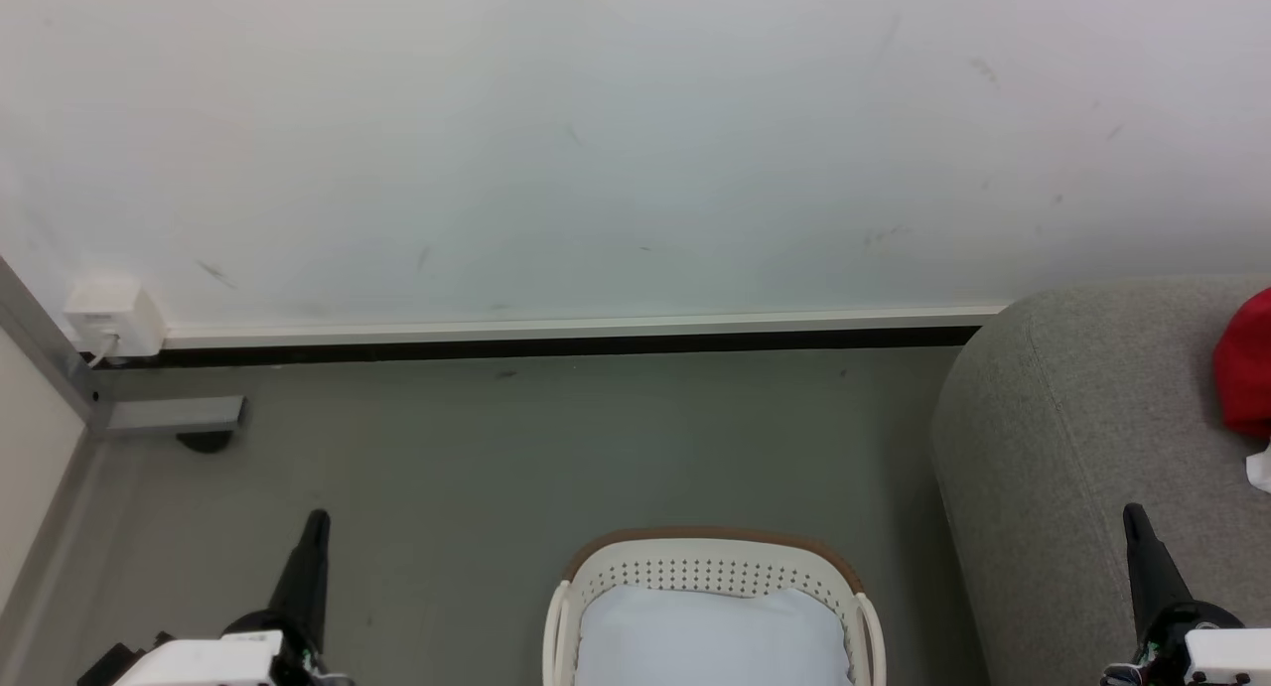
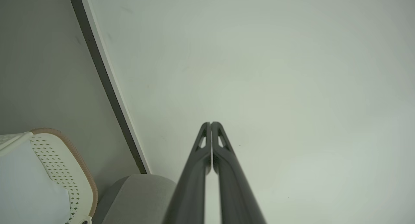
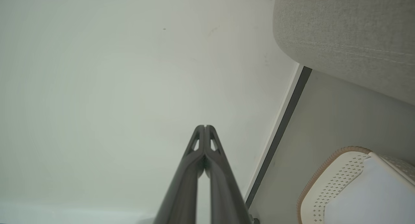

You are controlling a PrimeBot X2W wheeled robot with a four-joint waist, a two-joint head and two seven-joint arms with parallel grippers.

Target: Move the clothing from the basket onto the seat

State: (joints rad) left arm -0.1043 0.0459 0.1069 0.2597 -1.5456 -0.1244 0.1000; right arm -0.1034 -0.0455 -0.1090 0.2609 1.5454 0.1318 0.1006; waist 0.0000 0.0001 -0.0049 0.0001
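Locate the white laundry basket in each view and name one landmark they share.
Head view: basket at bottom centre, left of the sofa.
Left wrist view: basket in the lower left corner.
Right wrist view: basket in the lower right corner.
Shared landmark: the dark baseboard strip.

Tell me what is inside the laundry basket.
A pale blue-white cloth lies in the laundry basket, covering its bottom; anything beneath is hidden. The red garment lies on the grey sofa.

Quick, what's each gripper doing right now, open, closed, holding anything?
The left gripper, two long dark fingers: closed, tips pressed together, holding nothing.
The right gripper, two long dark fingers: closed, holding nothing.
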